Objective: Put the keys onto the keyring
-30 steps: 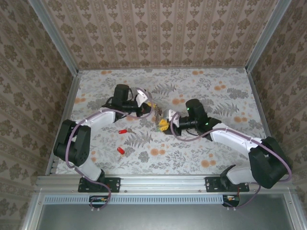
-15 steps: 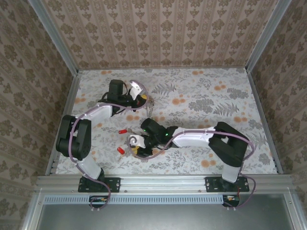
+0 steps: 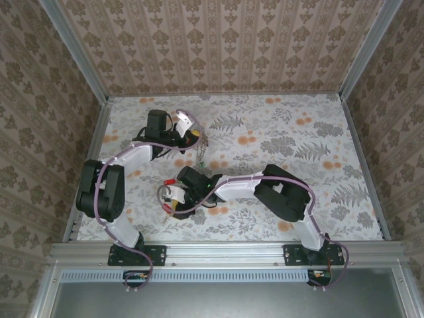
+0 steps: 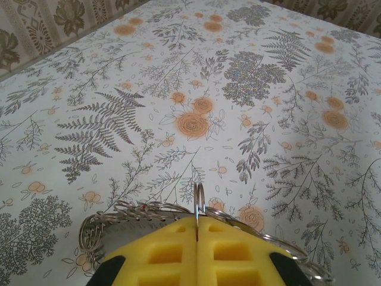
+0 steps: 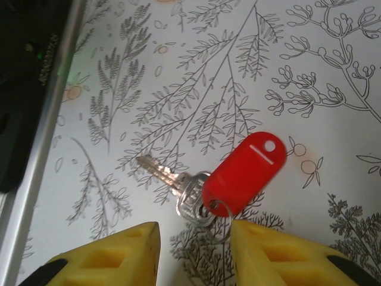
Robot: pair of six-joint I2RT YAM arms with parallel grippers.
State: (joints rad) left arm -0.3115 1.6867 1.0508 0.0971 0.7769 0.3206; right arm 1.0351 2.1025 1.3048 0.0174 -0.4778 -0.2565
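While its yellow pads (image 4: 238,253) are pressed flat together, the left gripper (image 4: 197,229) pinches the keyring (image 4: 138,210) by one thin wire ring that stands upright out of the seam between them. The rest of the keyring fans out to either side just beyond the fingertips as a bundle of silvery-grey wire loops, held above the table (image 4: 268,71) with its print of ferns and orange blossoms. From overhead, the left gripper (image 3: 194,137) sits toward the far left of the table, and the keyring (image 3: 201,151) hangs below it as a short, thin strand; what is on it is too small to make out.

The right gripper (image 5: 195,233) is spread, its two yellow fingers well apart and closed on nothing. A red-tagged key (image 5: 244,173) lies flat on the table just ahead of the gap: an oblong red plastic tag with a white line and a hole, a small steel ring at its near end, and a short silver blade pointing away to the left. An aluminium rail (image 5: 41,149) runs along the table's left edge. Overhead, the right gripper (image 3: 167,201) reaches across to the near left of the table, with a second red-tagged key (image 3: 170,181) lying just beyond it.
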